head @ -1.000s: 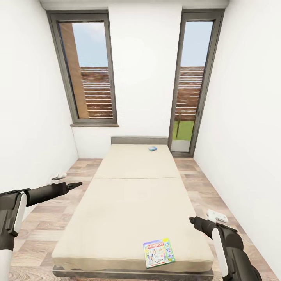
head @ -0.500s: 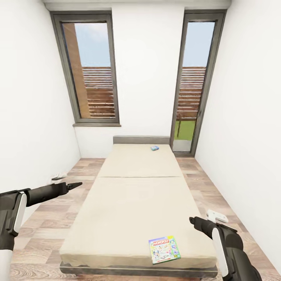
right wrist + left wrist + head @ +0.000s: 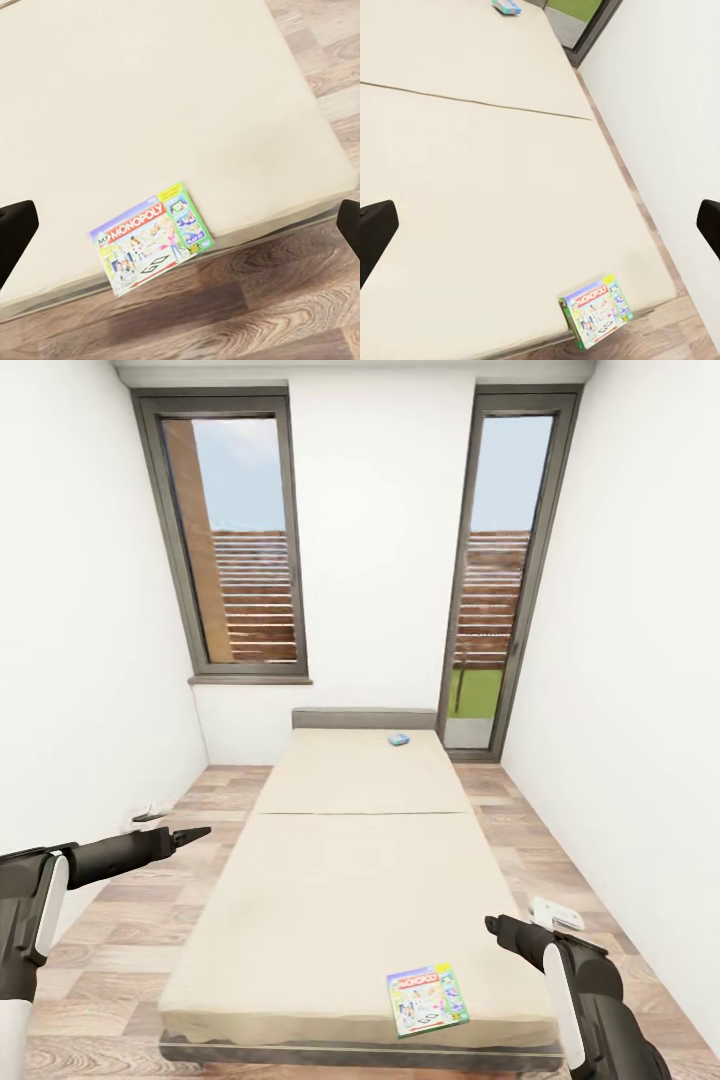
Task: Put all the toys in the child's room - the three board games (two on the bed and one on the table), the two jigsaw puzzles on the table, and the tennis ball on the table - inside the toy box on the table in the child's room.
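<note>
Bed (image 3: 350, 860): both board games lie on it, none collected yet.
Green-edged game (image 3: 428, 998): at the bed's foot corner.
Blue game (image 3: 400, 739): by the bed's headboard.
Left end effector (image 3: 190, 833): released, empty.
Right end effector (image 3: 492, 926): released, empty.

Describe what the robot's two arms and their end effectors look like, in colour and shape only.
Both arms have matte black, rounded segments with a white panel along the forearm. The left arm narrows to a slim dark end effector with a pointed tip. The right arm is built the same way, with a dark end effector. In the wrist views the fingers are plain black blocks. No cables or markings show.
</note>
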You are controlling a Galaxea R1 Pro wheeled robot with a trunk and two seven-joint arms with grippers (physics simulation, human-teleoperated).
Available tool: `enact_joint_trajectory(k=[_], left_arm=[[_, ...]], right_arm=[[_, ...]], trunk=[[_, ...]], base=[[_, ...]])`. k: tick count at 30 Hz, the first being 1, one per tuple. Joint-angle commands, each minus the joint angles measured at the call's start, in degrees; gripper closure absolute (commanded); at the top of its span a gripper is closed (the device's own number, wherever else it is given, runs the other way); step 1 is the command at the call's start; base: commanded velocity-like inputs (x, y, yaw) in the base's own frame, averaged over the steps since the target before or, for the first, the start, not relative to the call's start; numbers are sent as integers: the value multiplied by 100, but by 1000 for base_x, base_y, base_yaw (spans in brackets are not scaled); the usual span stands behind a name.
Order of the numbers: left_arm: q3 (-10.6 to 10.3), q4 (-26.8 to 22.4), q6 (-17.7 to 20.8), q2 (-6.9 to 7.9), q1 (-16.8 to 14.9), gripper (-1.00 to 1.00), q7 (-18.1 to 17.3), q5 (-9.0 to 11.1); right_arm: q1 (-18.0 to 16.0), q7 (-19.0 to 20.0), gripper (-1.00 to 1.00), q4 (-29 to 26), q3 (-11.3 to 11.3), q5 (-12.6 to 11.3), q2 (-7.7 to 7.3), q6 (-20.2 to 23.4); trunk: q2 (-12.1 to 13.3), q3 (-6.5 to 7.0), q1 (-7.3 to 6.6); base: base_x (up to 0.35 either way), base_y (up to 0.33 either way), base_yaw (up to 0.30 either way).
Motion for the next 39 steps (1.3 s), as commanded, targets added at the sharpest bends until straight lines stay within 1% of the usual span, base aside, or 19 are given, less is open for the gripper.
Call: enact_joint_trajectory(k=[1,19,27,35,39], left_arm=[[7,-2,41,0,-6,-100,-24,-4],[7,-2,39,0,-6,-100,-25,-4],[7,-2,35,0,-6,-100,-26,-4],[7,-4,37,0,-6,-100,-26,-4],[7,-7,34,0,-6,-100,-24,-4]], right_arm=[[-6,-22,-100,-6,-9,-33,5,23],[-6,-19,-100,1,-17,-34,5,38],[-14,-22,-100,152,-17,-36,5,38],[-15,-20,-100,189,-16,-33,5,30],[-15,-23,-100,197,-17,-33,5,28]], trunk=[[-13,-13,4],[-13,-31,4],[-13,-92,4],[-13,-166,4],[-13,-203,4]], base=[[0,172,0],[0,79,0],[0,85,0],[0,26,0],[0,123,0]])
